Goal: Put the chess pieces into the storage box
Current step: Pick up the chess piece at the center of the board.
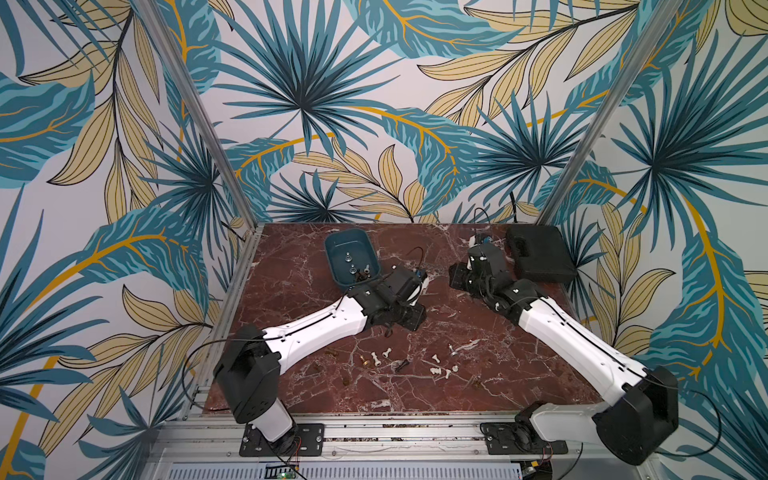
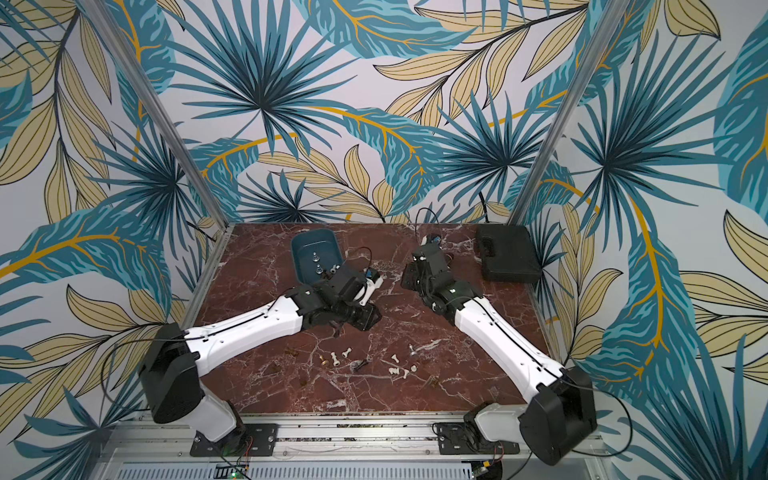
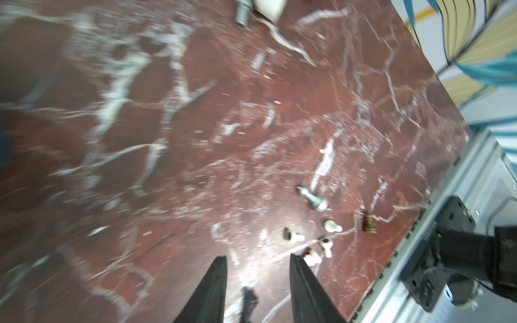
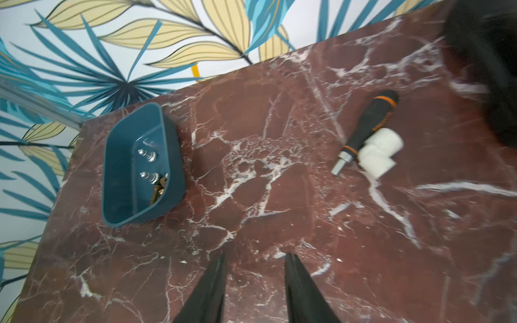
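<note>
Between the storage box (image 4: 174,156) and a black case (image 1: 540,253) lie a black-handled tool (image 4: 369,123) and a white elbow fitting (image 4: 380,153), touching. Most chess pieces (image 1: 376,358) lie scattered on the red marble table (image 1: 291,299), well in front of the box; a few sit inside it. The left gripper (image 3: 257,258) and right gripper (image 4: 254,256) both hang with jaws apart, empty

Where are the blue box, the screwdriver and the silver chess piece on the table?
blue box (image 4: 174,167), right wrist view, outer wall.
screwdriver (image 4: 369,120), right wrist view, black handle.
silver chess piece (image 3: 314,197), left wrist view, middle.
</note>
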Controlling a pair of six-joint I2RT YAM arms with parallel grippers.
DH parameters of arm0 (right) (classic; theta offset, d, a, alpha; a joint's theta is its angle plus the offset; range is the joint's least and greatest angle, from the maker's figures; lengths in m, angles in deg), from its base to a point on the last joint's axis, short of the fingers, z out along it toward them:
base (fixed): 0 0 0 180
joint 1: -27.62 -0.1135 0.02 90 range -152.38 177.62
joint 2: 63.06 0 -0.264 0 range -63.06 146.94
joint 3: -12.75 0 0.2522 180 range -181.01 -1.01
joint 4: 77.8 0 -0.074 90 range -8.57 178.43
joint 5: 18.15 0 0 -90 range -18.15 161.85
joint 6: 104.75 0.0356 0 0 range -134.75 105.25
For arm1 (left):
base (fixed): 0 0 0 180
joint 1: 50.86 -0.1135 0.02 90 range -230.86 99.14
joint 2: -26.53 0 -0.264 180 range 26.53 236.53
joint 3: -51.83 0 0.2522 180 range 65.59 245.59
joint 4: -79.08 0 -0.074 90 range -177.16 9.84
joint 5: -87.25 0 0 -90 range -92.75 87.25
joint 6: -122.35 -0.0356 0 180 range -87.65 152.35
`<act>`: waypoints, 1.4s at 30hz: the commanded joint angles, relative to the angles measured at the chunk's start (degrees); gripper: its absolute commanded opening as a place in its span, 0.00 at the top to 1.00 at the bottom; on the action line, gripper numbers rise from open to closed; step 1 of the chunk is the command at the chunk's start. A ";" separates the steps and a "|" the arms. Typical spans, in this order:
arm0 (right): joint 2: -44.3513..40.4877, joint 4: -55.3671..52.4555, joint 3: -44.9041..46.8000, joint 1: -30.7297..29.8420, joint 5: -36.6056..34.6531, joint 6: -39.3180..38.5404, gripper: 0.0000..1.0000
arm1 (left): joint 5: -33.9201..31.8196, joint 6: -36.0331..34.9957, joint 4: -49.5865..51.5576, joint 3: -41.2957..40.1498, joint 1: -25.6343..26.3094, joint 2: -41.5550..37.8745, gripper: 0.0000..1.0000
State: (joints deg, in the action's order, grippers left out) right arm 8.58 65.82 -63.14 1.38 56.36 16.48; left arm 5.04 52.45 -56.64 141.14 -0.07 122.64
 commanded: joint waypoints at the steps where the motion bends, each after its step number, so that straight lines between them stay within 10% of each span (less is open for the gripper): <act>1: -7.05 -1.47 3.71 0.84 -9.45 -1.06 0.61 | 3.28 -0.58 0.24 5.50 2.13 5.01 0.58; 17: -30.53 -3.05 10.31 1.50 -29.92 -6.37 0.58 | 8.31 10.71 19.29 25.97 4.97 27.27 0.57; 42: -35.07 -4.44 14.93 1.53 -28.90 -7.23 0.62 | 7.71 8.95 29.25 41.08 8.86 39.82 0.57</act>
State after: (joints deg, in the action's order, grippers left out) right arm -25.89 62.41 -49.67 2.74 27.51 9.85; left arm 13.31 62.22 -28.29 180.22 8.17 161.37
